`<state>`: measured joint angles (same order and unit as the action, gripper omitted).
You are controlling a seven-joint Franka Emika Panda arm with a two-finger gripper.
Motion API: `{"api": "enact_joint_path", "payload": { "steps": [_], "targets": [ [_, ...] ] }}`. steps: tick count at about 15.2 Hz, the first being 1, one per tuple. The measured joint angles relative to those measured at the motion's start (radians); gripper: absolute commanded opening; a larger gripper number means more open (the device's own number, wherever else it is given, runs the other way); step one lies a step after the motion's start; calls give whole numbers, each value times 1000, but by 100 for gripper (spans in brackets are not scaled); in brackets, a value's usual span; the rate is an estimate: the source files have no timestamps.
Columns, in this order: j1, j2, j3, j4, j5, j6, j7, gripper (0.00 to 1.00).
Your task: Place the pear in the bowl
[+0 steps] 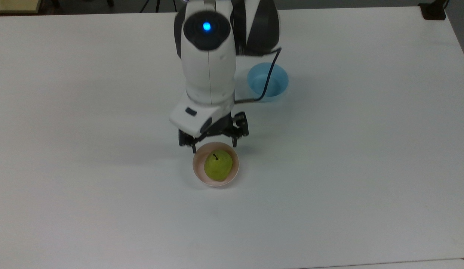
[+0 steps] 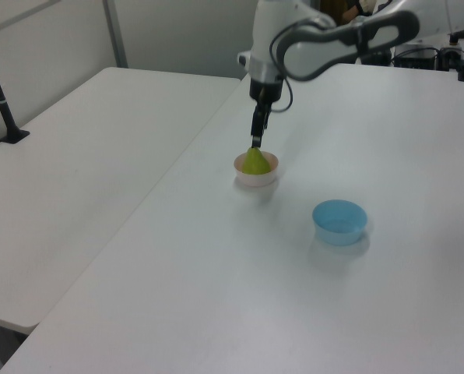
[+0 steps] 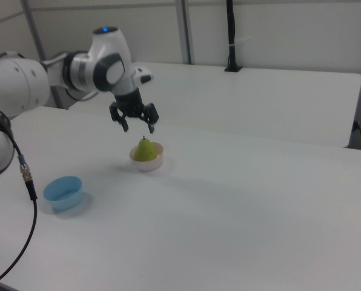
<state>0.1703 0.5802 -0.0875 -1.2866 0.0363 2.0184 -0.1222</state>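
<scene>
The yellow-green pear (image 1: 218, 166) stands upright inside the pale pink bowl (image 1: 197, 172), its dark stem pointing up. It also rises above the bowl's rim (image 2: 269, 174) as the pear (image 2: 254, 161) in the left view, and as the pear (image 3: 145, 150) in the bowl (image 3: 149, 164) in the right view. My gripper (image 1: 214, 146) hangs open just above the pear, holding nothing. In the right view the gripper (image 3: 138, 128) has its two fingers spread wide above the stem. In the left view the gripper (image 2: 257, 141) hangs straight over the fruit.
A light blue bowl (image 1: 268, 82) sits on the white table (image 1: 366, 149) behind the arm in the top view, partly crossed by a black cable (image 1: 268, 78). A black post (image 2: 0, 93) stands at the left view's left edge.
</scene>
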Motion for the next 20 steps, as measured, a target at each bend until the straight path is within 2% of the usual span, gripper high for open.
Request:
{"api": "enact_joint_path", "payload": {
  "steps": [4, 9, 15, 18, 20],
  "targets": [
    [-28, -192, -3, -4, 0, -242, 0, 100],
    [-40, -362, -4, -60, 0, -400, 2, 100],
    [-41, -543, -10, -232, 0, -443, 8, 100],
    [-77, -557, -3, -267, 1, -421, 3, 100],
    [-123, -557, 26, -278, 4, -385, -23, 100]
  ]
}}
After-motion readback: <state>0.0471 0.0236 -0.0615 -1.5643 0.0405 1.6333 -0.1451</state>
